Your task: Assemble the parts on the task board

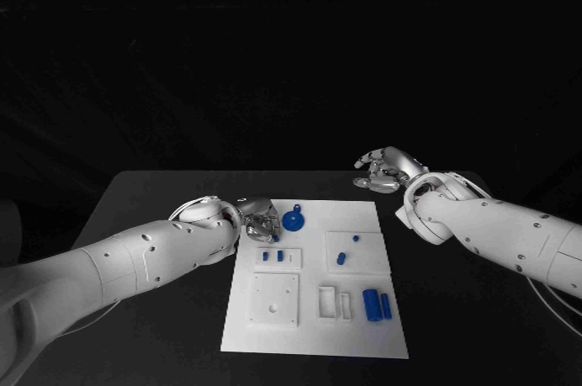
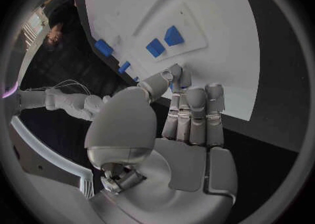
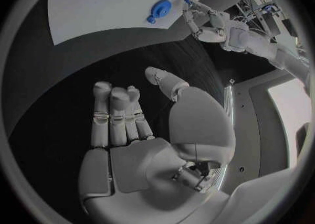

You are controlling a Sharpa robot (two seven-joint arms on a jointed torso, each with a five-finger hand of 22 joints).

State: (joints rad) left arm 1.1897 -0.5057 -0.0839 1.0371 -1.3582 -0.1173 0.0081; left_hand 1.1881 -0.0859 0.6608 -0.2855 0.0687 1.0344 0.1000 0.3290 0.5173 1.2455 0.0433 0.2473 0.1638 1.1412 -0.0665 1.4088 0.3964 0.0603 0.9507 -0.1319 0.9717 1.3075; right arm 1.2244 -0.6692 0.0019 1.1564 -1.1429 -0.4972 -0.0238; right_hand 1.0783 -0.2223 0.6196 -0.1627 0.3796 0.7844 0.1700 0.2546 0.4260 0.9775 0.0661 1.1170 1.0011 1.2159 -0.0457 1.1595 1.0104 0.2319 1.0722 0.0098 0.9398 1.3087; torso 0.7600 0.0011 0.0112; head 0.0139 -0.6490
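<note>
left hand [image 1: 257, 219] fingers closed on small blue piece, at board [image 1: 364, 340] left edge beside round part [image 1: 293, 223] | right hand [image 1: 386, 171] fingers apart, empty, off board's far right corner | risk: left fingers nudge round part

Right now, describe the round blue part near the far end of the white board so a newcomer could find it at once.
Start at the white rectangular task board in the middle of the black table. Go to its far end, just beside the left hand. There lies the round blue disc-shaped part, the one circular piece among small blocks and short bars.
</note>
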